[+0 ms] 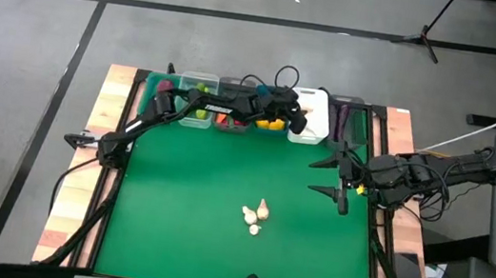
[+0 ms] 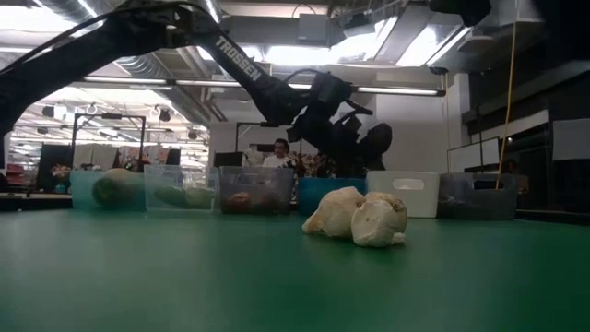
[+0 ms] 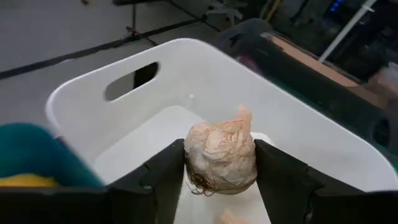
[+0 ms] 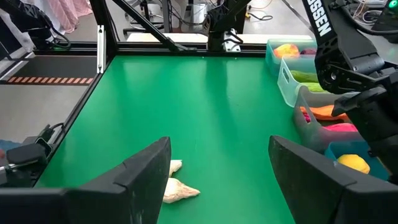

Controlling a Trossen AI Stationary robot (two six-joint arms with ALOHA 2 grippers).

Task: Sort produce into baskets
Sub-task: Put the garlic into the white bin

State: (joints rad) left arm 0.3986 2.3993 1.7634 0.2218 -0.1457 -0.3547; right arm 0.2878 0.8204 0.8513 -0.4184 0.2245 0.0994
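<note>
Overhead, the left arm is reaching far across the green tabletop (image 1: 181, 207) to the row of baskets along the far edge, its left pincer (image 1: 297, 119) hanging over the white basket (image 1: 310, 118), while the right arm is waiting at the right side with the right pincer (image 1: 337, 178) pointing inward, jaws standing wide and holding nothing; three whitish garlic bulbs (image 1: 255, 217) are lying loose near the middle of the near half. From table height, those bulbs (image 2: 358, 218) are sitting clustered and touching, looking light, papery and lumpy, probably best taken across the fat middle rather than by the pointed tip; the left arm is arching down from above toward the bins behind them, though its fingers are hard to make out here. Through the left wrist camera, the left pincer (image 3: 221, 165) is holding a garlic bulb (image 3: 219, 158) across its round belly, fingers (image 3: 280, 174) pressing either flank, directly above the open white basket (image 3: 93, 93); the bulb seems firm enough to keep its shape and rough enough not to slip. Through the right wrist camera, the right pincer (image 4: 221, 165) is spread wide over bare green, two of the loose garlic pieces (image 4: 177, 186) lying just ahead of one finger, the filled baskets (image 4: 311, 99) lining the right side.
</note>
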